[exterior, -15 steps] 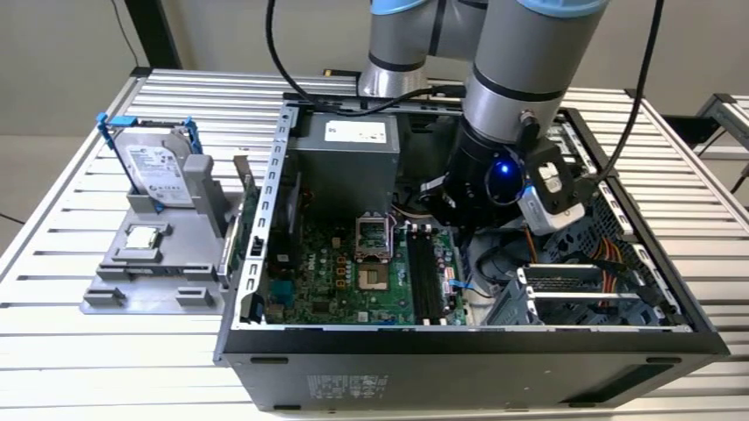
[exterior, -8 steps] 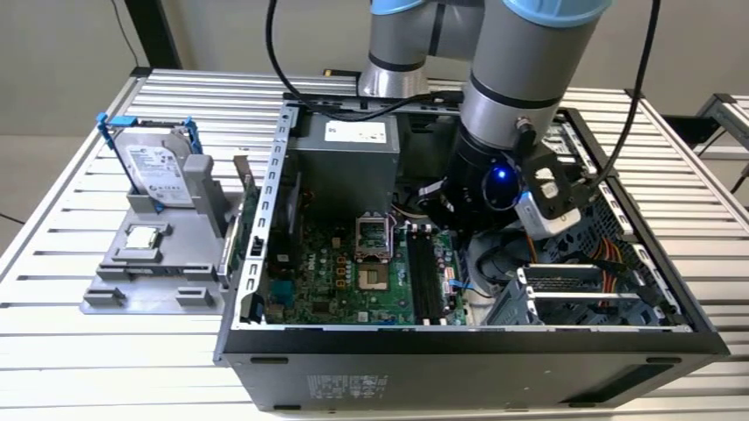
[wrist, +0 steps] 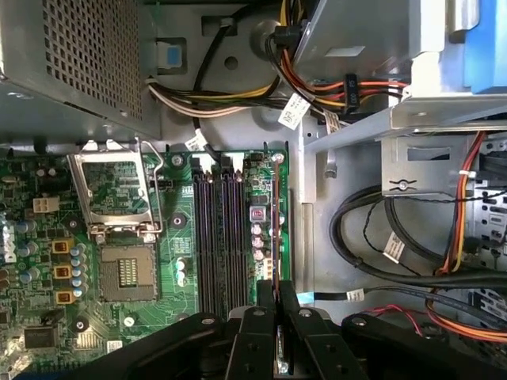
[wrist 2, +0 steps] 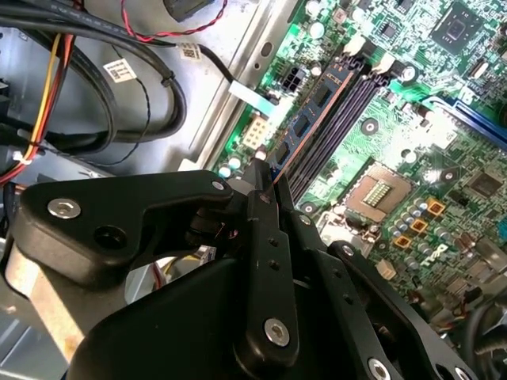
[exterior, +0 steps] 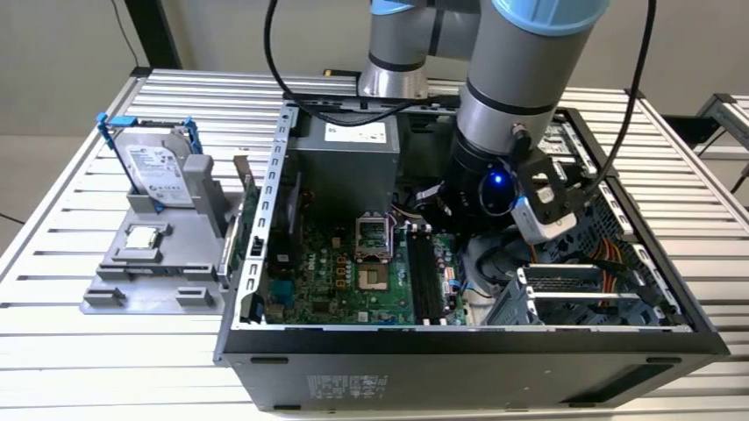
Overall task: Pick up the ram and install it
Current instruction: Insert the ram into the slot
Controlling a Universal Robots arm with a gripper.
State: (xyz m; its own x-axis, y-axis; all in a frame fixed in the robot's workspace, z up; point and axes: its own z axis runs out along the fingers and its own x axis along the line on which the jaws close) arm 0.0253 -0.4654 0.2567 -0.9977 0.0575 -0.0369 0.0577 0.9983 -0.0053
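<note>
Now gripper [wrist: 275, 294] clamps the ram [wrist: 274, 237] beside motherboard slots [wrist: 218, 237].

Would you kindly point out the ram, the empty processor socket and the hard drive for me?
ram [wrist 2: 307, 120]: second wrist view, on a dark chip along the stick's side.
processor socket [wrist: 127, 271]: first wrist view, on its contact field.
hard drive [exterior: 156, 168]: exterior view, on its labelled face.

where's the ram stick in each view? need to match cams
Exterior view: I can't pick it out.
Second wrist view: ram runs out from the gripper, alongside the black memory slots.
First wrist view: ram edge-on beside those slots.
Shared landmark: open CPU socket.
</note>
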